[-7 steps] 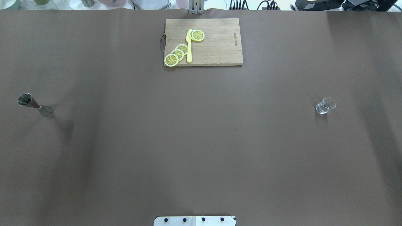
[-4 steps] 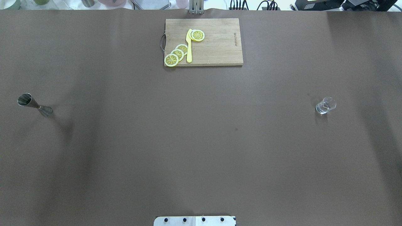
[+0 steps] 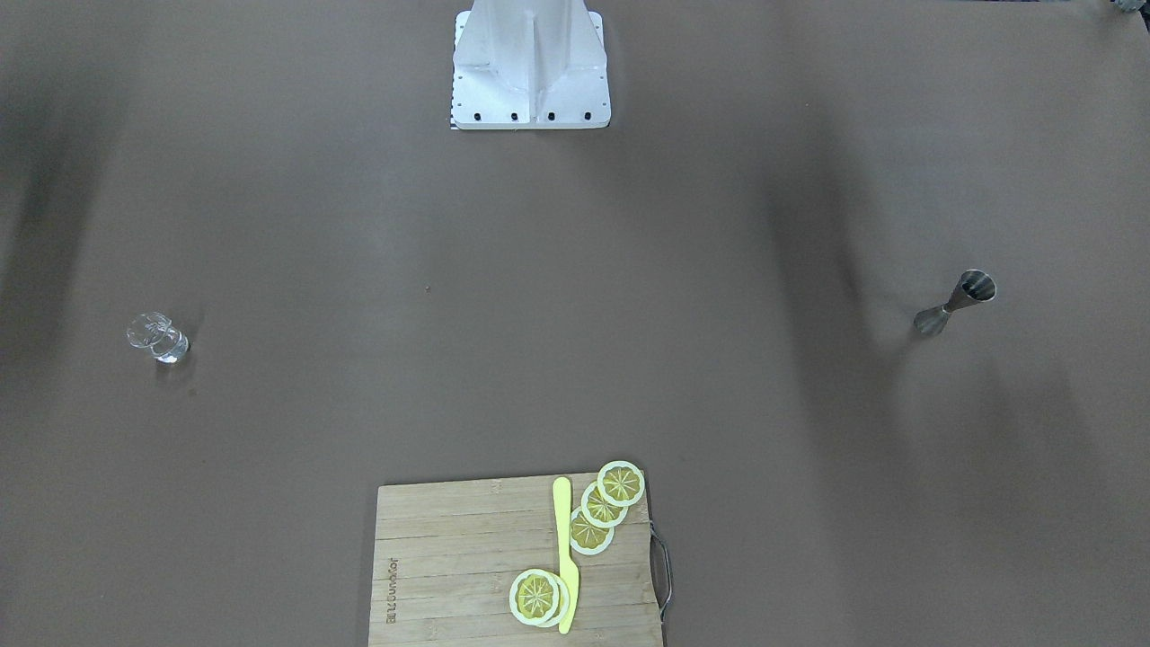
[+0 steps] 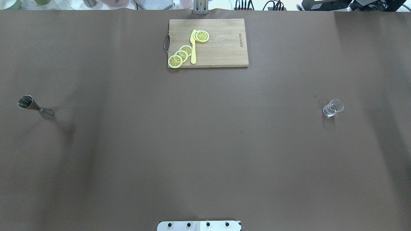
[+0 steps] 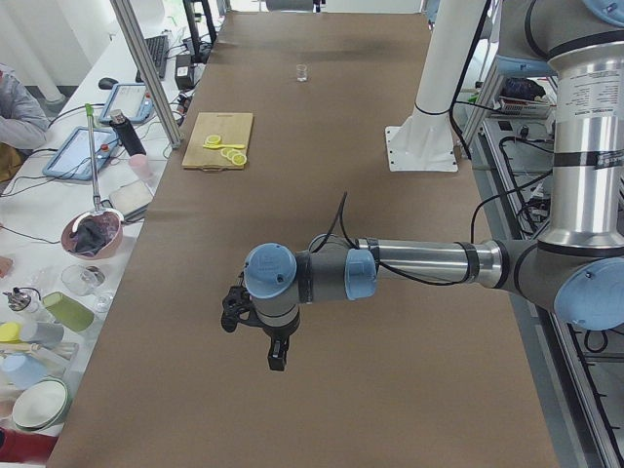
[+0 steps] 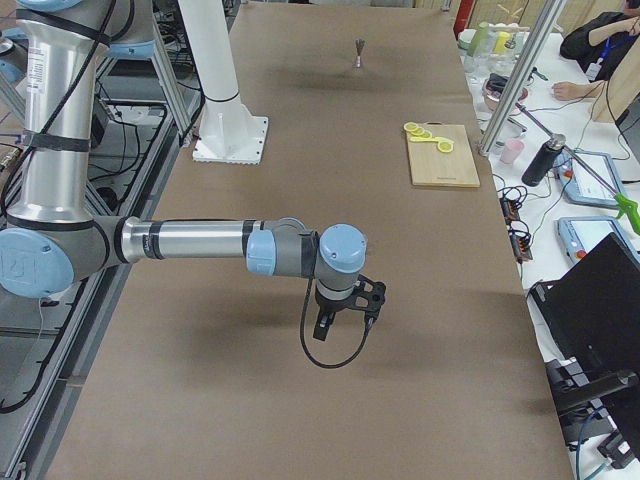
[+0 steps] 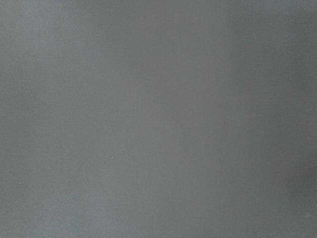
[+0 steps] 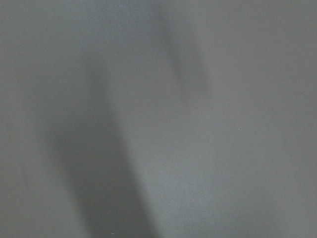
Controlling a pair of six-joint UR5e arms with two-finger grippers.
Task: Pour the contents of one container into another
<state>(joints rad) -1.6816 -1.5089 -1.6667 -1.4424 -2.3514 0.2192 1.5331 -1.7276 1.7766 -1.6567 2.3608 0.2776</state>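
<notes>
The small clear glass cup stands upright on the brown table at the right, also seen in the front view and far off in the left view. At the table's left stands the silver hourglass jigger, upright. My left gripper hangs above the table's left end, and my right gripper hangs above the right end. Both show only in the side views, so I cannot tell whether they are open or shut. The wrist views show bare table only.
A wooden cutting board lies at the far middle with lemon slices and a yellow knife. The robot's white base stands at the near edge. Bottles, bowls and tablets sit on a side bench, with a person's sleeve.
</notes>
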